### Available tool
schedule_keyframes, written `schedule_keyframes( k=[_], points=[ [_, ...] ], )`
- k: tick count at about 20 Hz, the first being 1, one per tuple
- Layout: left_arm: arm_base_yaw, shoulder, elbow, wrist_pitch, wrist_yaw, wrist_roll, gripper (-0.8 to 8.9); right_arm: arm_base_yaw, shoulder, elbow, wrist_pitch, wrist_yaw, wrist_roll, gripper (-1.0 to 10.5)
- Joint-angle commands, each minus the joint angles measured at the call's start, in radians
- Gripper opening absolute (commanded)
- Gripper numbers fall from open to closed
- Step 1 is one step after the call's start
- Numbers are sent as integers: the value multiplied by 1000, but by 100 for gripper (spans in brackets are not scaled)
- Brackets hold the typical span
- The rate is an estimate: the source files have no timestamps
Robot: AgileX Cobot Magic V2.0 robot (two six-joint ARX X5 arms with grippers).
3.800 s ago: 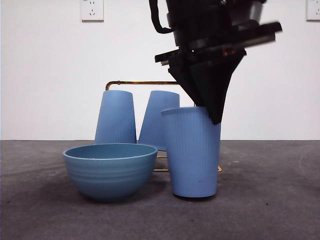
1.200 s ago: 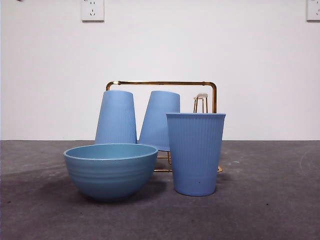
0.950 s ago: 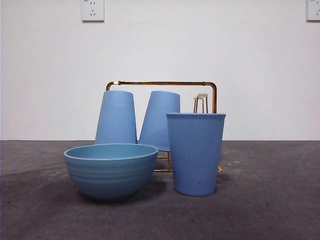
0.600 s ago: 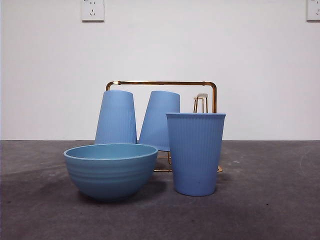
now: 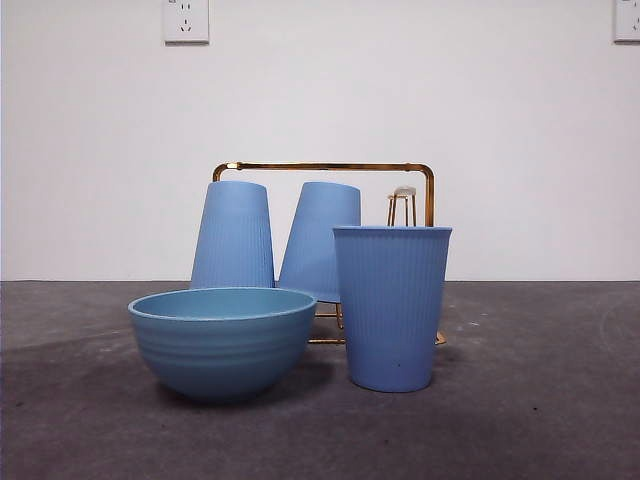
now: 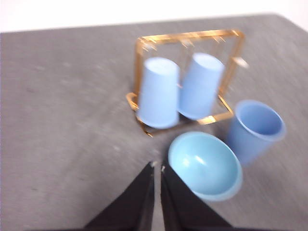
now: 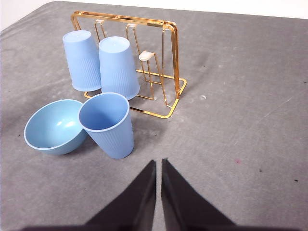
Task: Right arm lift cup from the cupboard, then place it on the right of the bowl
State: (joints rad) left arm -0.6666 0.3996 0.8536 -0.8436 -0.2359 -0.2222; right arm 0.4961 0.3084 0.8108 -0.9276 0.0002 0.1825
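Observation:
The light-blue ribbed cup [image 5: 391, 306] stands upright, mouth up, on the table just right of the wide blue bowl [image 5: 221, 340]; in the right wrist view the cup [image 7: 108, 124] almost touches the bowl [image 7: 54, 126]. Behind them the gold wire cupboard [image 5: 428, 185] holds two more cups upside down on its pegs [image 5: 233, 236] [image 5: 318, 240], with one bare peg on its right. My right gripper [image 7: 158, 166] is shut and empty, drawn back from the cup. In its own wrist view my left gripper [image 6: 157, 167] hangs shut, above the table near the bowl [image 6: 205, 165].
The dark grey table [image 5: 540, 400] stretches open to the right of the cup and in front of it. A white wall with two sockets [image 5: 185, 20] stands behind. Neither arm shows in the front view.
About three seconds ago a gripper stood at the cup's rim; it has let go and left the front view. Over the last second nothing on the table has moved.

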Motion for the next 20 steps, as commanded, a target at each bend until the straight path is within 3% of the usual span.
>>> schedule_keyframes(
  k=[1,3,5,8,13,20],
  points=[
    [135,-62,-40,96,10,76,21,4,2,16,10,1,0,21],
    [298,-143,-151,261,75,168,21,4,2,16,10,1,0,21],
    [451,-228,-290,386,219,271,21,4,2,16,10,2,0,21],
    [602,-327,-494,465,236,274,21,4,2,16,10,1,0,21],
    [648,-397,-755,696,134,126,21,4,2,16,10,1,0,21],
    [648,-397,-842,683,134,128,21,4,2,16,10,1,0,20]
  ],
)
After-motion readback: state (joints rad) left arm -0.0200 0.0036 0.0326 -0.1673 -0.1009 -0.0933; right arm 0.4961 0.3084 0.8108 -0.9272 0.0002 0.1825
